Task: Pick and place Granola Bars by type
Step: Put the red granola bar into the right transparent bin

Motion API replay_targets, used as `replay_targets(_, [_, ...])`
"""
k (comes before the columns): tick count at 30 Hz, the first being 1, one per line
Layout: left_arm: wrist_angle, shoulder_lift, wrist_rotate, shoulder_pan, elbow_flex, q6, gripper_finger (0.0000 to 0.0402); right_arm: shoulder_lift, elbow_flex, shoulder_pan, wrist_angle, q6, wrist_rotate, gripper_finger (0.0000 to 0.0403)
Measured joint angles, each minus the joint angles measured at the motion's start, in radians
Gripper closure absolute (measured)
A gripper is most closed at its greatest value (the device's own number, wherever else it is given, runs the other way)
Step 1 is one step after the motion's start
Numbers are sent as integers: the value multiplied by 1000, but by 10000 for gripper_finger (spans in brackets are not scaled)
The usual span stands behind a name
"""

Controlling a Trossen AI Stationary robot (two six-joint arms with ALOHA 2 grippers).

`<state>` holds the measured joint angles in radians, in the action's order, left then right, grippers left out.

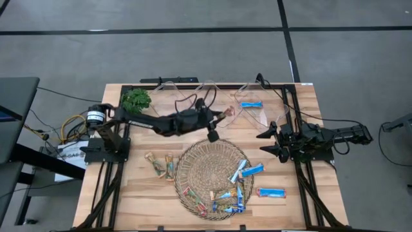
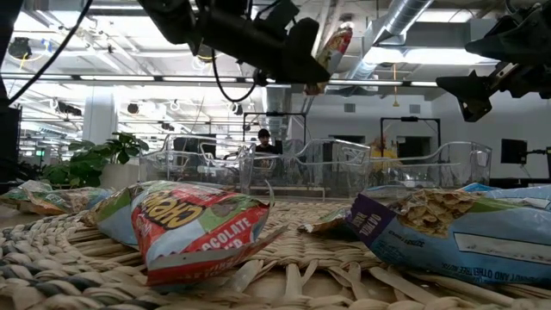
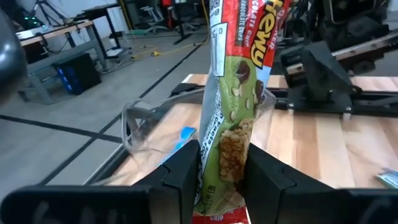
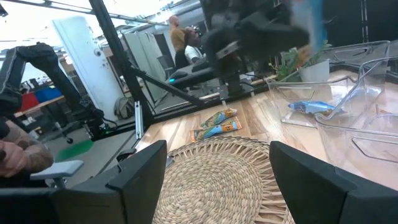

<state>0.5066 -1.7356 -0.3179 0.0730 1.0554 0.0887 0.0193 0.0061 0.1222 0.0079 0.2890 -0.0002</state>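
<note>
My left gripper [image 1: 219, 116] hangs above the table near the clear bins, shut on a green-and-red granola bar [image 3: 239, 81]. The same bar [image 2: 337, 45] shows high up in the low view. Several more granola bars lie on the round wicker tray [image 1: 199, 164]. Two brownish ones [image 1: 161, 165] lie left of the tray, a blue one [image 1: 270, 192] lies right of it, and another blue one [image 1: 250, 104] lies in the right-hand bin. My right gripper [image 1: 270, 143] waits open at the table's right side, nothing between its fingers [image 4: 140, 177]. My left gripper pinches the bar's flat faces between its two fingers [image 3: 186, 177], at the wrapper's lower part [image 3: 227, 158] near one end. The fingers lie about level, pointing toward the table's right. The bar sticks out ahead of the fingers, lifted clear of the table.
Three clear plastic bins [image 1: 209, 95] stand along the far edge. A small green plant [image 1: 136, 100] stands at the far left. People and desks show in the room beyond. Bare wood lies between the tray and the bins.
</note>
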Motion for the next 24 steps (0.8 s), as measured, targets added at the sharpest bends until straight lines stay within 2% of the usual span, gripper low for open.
replay_targets(7, [-51,0,129,50,29,7,303,0,0,0,0,0,0,123])
replay_targets(12, [-48,0,181,65,28,1,303,0,0,0,0,0,0,123])
replay_targets(24, [-43,0,200,65,29,-109,303,0,0,0,45,7,16,123])
